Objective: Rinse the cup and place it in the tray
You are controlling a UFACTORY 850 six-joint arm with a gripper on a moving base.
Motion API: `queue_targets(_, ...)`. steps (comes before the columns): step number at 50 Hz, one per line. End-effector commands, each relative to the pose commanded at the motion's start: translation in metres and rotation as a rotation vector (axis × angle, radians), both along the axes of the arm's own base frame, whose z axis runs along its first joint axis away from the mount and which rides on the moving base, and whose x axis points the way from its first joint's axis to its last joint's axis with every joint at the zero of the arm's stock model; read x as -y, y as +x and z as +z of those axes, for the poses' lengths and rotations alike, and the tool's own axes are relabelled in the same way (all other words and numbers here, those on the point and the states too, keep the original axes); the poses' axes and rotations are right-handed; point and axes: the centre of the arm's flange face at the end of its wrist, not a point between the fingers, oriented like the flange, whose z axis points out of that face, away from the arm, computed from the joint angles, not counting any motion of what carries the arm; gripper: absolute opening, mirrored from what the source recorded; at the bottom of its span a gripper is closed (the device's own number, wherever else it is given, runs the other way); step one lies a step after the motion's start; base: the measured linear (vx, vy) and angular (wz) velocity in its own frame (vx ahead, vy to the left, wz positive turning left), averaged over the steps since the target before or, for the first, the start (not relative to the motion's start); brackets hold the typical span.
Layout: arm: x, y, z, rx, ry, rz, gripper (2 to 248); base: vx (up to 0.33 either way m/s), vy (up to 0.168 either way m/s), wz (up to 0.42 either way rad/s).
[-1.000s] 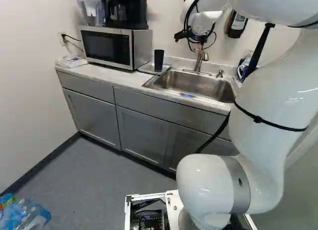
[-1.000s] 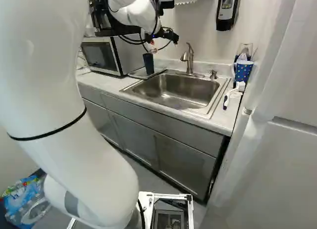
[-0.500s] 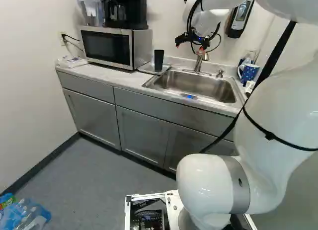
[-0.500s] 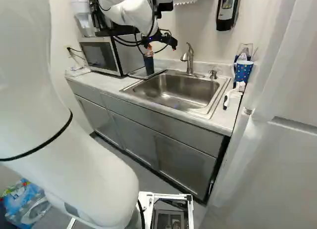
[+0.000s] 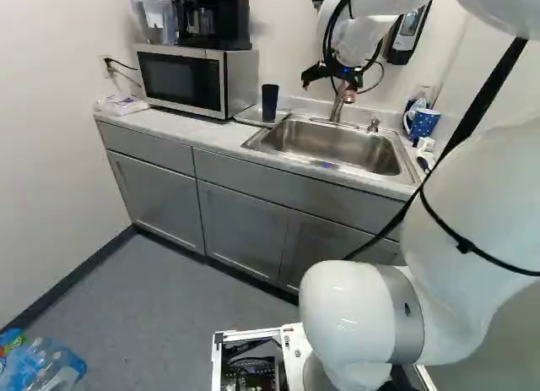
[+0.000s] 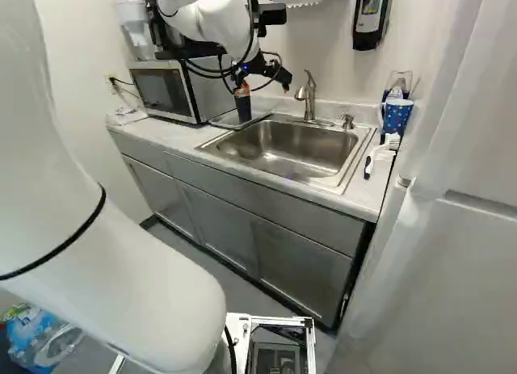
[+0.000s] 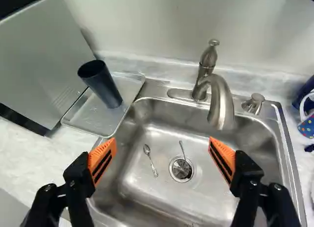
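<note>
Over the sink, arm: one white arm [image 5: 472, 184] rose from its joint, bent over at the top and reached forward, its wrist end tilted downward.
Tabletop: one pale tabletop [image 7: 39, 151] carried the sink and the tray.
Microwave: one [image 5: 181, 78], beside the tray.
Sink: one steel basin [image 7: 142, 185], set into the tabletop.
Tray: one [image 7: 91, 118], between microwave and sink.
Fingers: two fingers [image 6: 264, 88] stood wide apart above the sink, gripping nothing.
Faucet: one [image 7: 221, 97], its spout curving over the basin.
Cup: one dark cup [image 7: 102, 85] stood upright on the tray, mouth up, long axis vertical, well apart from the fingers.
Mug: one blue spotted mug [image 6: 396, 115], across the sink from the tray.
Drain: one [image 7: 181, 169], in the basin floor.
Spoon: one [image 7: 151, 161] lay beside the drain; one thin utensil [image 7: 182, 150] reached into it.
</note>
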Motion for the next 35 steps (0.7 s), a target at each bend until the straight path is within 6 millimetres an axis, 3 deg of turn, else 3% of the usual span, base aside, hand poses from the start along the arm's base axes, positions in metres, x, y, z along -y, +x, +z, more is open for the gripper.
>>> queue_targets(35, 0.027, -0.028, -0.011, -0.142, 0.044, -0.06, 247, 0.0, 0.0, 0.0)
